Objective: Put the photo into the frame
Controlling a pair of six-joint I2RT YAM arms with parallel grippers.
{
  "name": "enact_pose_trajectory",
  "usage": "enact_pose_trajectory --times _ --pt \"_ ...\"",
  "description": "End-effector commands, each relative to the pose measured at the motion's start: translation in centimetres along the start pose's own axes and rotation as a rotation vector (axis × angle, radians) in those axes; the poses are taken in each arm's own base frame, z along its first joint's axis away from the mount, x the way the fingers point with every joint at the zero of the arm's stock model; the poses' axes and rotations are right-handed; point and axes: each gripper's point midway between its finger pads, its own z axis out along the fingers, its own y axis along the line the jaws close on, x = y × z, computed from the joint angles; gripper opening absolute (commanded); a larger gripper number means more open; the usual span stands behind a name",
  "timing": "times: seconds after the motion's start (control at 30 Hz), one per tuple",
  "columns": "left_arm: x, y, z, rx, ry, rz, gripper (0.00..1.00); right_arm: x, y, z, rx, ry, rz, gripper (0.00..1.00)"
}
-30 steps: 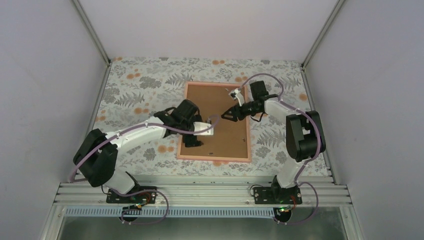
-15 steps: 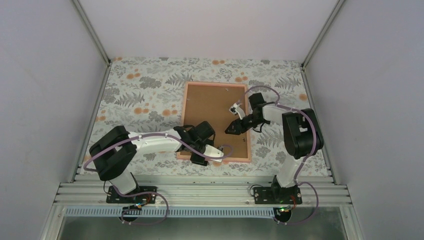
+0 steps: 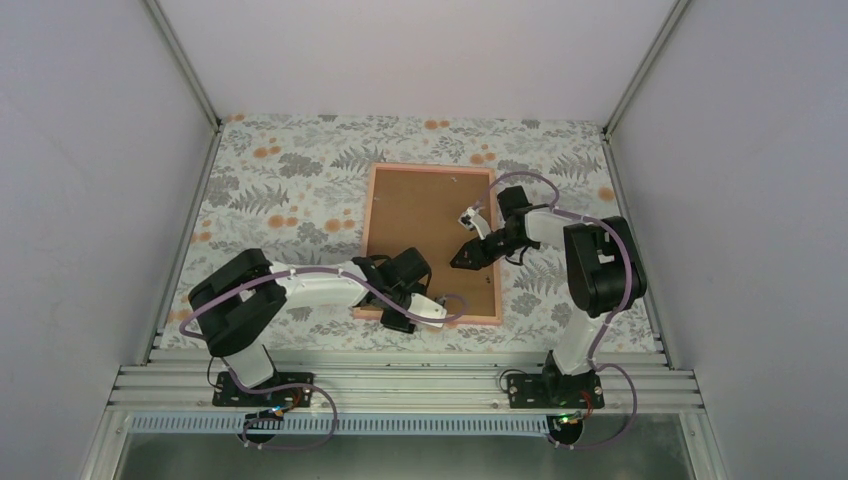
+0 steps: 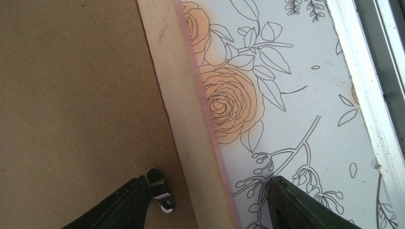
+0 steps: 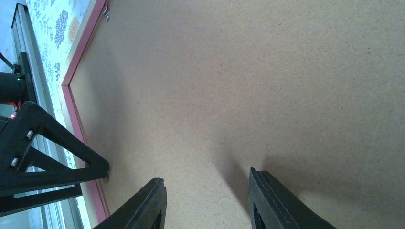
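Backing board (image 5: pixel 262 71) sits in the frame (image 4: pixel 176 95), photo unseen; I judge only the clip (image 4: pixel 160 191) needs turning, with left gripper (image 4: pixel 207 191) at six o'clock and right gripper (image 5: pixel 206 179) both open, empty.

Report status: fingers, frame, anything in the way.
Left fingers open, straddling the frame at its near rail, beside a metal clip. Right fingers open, empty, over the backing board. No photo in view; board fills the frame.

No text, label or number can be read; the frame (image 3: pixel 369 210) and backing board (image 3: pixel 425 215) seemingly bear none.
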Motion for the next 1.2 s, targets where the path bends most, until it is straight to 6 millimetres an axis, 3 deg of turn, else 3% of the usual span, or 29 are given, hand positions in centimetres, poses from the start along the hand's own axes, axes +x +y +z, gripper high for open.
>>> enact_pose_trajectory --times 0.0,0.3,0.83,1.0,1.17 --pt "0.6 -0.7 1.0 0.034 0.02 0.004 0.62 1.6 -1.9 0.7 0.058 0.043 0.011 0.44" --pt "0.7 -1.3 0.9 0.068 0.026 0.042 0.53 1.5 -1.9 0.7 0.055 0.041 0.015 0.43" --pt "1.4 -4.5 0.0 0.18 0.048 0.17 0.32 1.6 -2.1 0.8 0.054 0.04 0.021 0.42" --pt "1.5 -4.1 -0.4 0.155 0.059 0.183 0.31 1.5 -2.1 0.8 0.054 0.039 0.021 0.42" --pt "0.4 -2.3 -1.2 0.073 0.038 0.149 0.41 1.1 -1.6 0.6 0.04 0.027 0.016 0.42"
